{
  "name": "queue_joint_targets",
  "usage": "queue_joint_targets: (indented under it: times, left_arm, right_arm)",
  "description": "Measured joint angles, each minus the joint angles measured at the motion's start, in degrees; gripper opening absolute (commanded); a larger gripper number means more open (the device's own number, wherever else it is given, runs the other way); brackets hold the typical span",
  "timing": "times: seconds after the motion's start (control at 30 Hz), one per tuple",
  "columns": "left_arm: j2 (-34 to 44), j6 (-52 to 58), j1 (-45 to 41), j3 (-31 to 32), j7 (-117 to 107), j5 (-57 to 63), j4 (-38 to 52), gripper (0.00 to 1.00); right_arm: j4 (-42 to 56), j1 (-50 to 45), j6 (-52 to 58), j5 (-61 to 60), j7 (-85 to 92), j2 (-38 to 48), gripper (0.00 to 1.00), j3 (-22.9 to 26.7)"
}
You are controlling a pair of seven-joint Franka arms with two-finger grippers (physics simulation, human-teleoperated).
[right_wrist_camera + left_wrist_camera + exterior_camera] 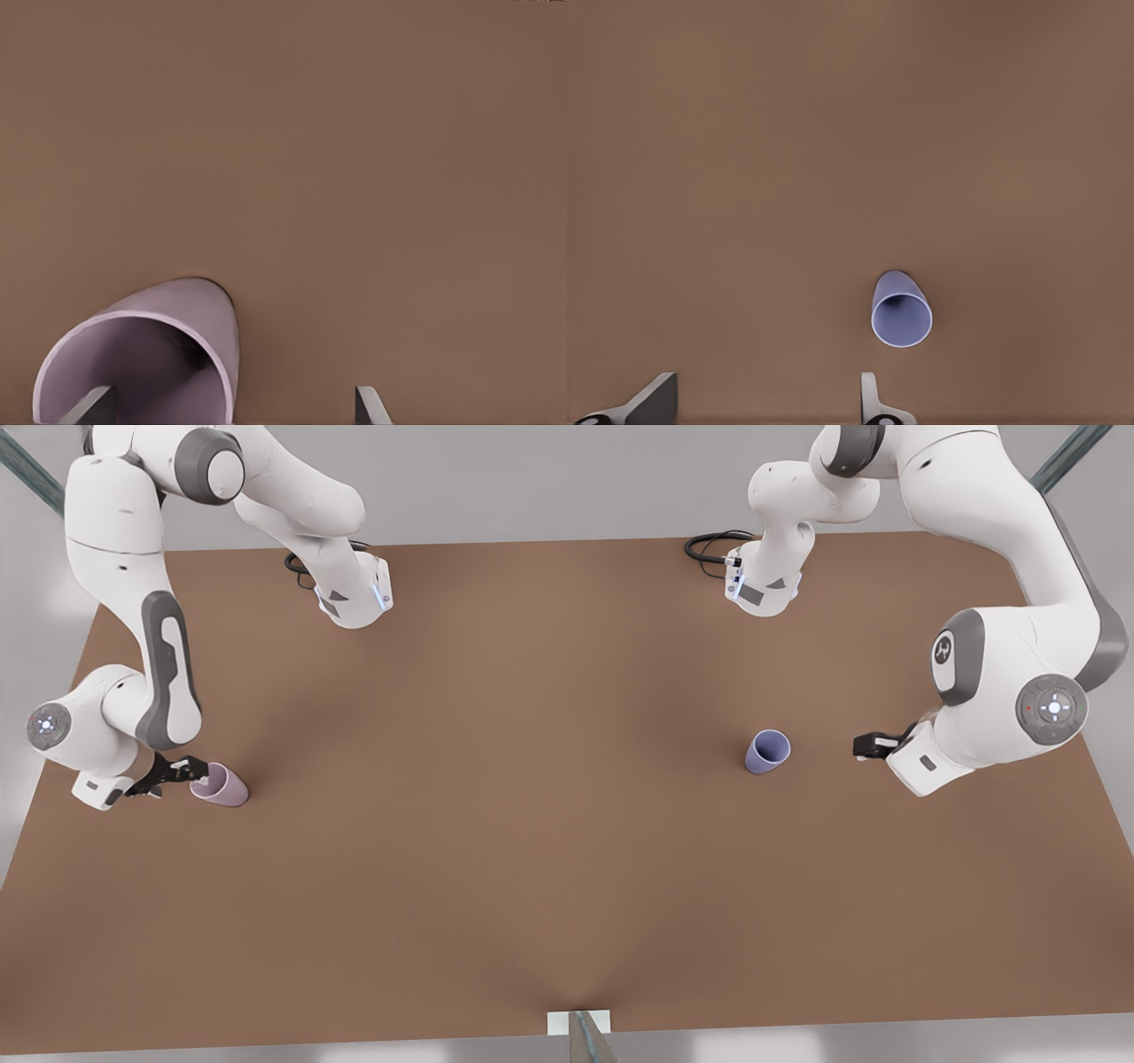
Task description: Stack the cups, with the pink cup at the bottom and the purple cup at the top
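The pink cup (227,788) stands near the table's edge at the front view's left. My right gripper (193,769) is at its rim, open. In the right wrist view one finger (93,405) sits inside the pink cup's (168,341) mouth and the other finger (368,405) is outside, so my right gripper (230,407) straddles the cup's wall. The purple cup (766,751) stands at the front view's right, mouth up. My left gripper (864,746) hangs open a short way beside it, apart from it. In the left wrist view the purple cup (901,310) lies beyond my empty left gripper (766,403).
The brown table (549,779) is bare between the two cups. Both arm bases with black cables (709,549) stand at the far edge. A small white bracket (580,1023) sits at the middle of the near edge.
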State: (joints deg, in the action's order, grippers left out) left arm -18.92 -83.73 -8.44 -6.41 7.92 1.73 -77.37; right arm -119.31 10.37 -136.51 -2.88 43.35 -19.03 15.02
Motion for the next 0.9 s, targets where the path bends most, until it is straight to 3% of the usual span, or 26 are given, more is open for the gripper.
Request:
queue_joint_targets:
  times: [0.3,0.47,0.5,0.63,0.7,0.9]
  left_arm:
    - [-0.38,-0.02,0.06,0.0,-0.01,0.0,0.0,1.0]
    - [-0.6,-0.05,0.09,0.0,-0.01,0.0,0.0,1.0]
    - [-0.63,-0.06,0.09,0.0,-0.01,0.0,0.0,1.0]
    - [-0.74,-0.1,0.09,-0.08,-0.01,0.0,0.0,1.0]
    - [-0.75,-0.11,0.09,-0.09,-0.01,0.0,0.0,1.0]
    - [-0.66,-0.07,0.09,-0.23,0.02,0.0,0.0,1.0]
  right_arm:
    - [-1.09,1.47,-2.97,-0.12,5.66,-2.76,0.78,-0.08]
    - [-1.3,1.0,-3.62,-1.81,7.73,-3.92,0.77,-0.12]
    - [-1.34,0.95,-3.69,-2.03,8.08,-3.98,0.67,-0.14]
    - [-1.38,0.93,-3.75,-2.5,9.25,-4.2,0.45,-0.28]
    - [-1.44,0.89,-3.65,-2.71,9.75,-4.15,0.25,-0.33]
    - [-1.51,0.8,-2.64,-2.99,10.82,-2.72,0.21,-1.42]
